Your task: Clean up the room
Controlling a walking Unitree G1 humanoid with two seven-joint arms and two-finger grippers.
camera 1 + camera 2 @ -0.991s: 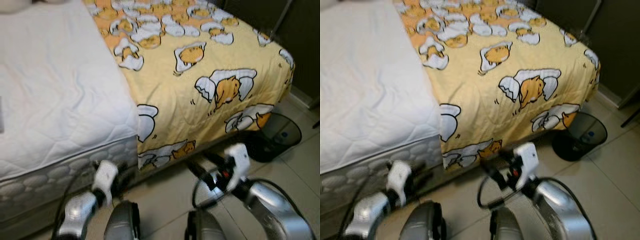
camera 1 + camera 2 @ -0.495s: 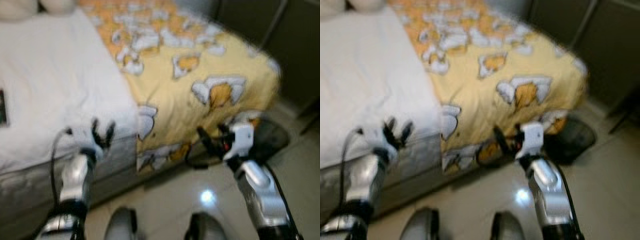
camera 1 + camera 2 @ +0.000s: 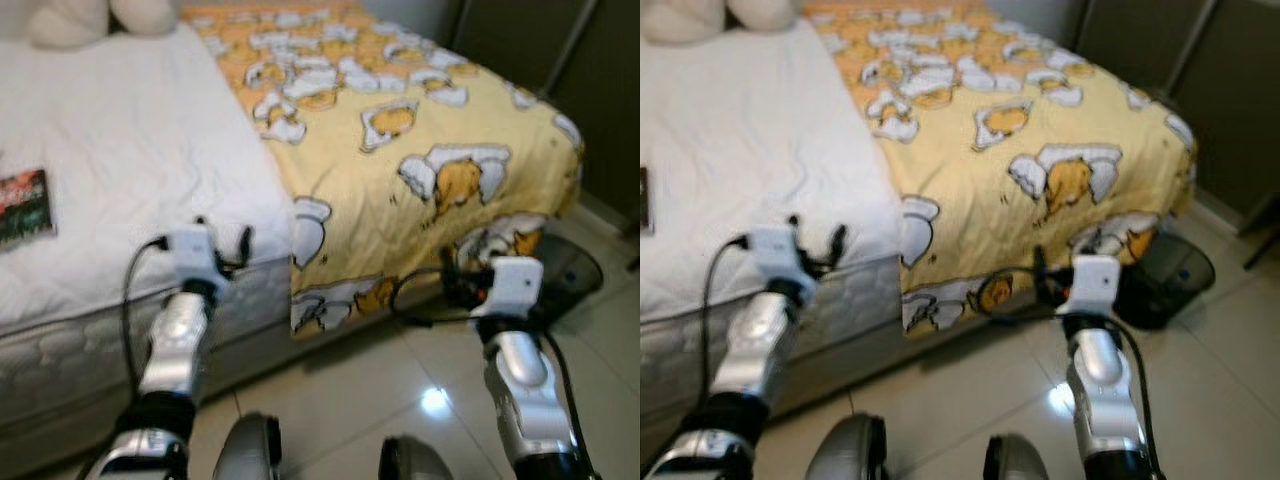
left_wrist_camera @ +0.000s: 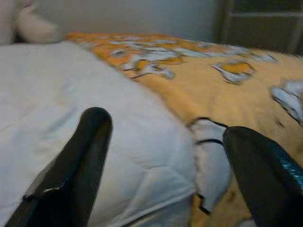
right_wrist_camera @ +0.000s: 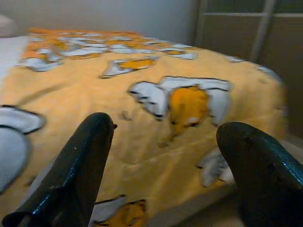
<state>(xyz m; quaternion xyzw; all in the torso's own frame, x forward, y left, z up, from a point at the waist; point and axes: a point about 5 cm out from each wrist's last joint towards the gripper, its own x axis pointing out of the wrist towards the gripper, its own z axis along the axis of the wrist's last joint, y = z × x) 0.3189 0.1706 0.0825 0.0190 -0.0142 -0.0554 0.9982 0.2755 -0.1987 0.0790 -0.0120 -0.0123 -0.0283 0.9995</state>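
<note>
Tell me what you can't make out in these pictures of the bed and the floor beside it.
- Book: cover print too blurred to read, cut by the picture's edge in the right eye view.
- Plush toy: cut off at the top edge of both eye views.
- Bin: partly hidden behind the right gripper; contents unclear.
- Blanket: its far end is blurred.

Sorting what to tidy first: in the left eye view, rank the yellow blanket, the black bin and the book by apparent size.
1. yellow blanket, by far the largest.
2. black bin, partly hidden behind the right gripper.
3. book, cut by the frame edge, so unsure against the bin.
</note>
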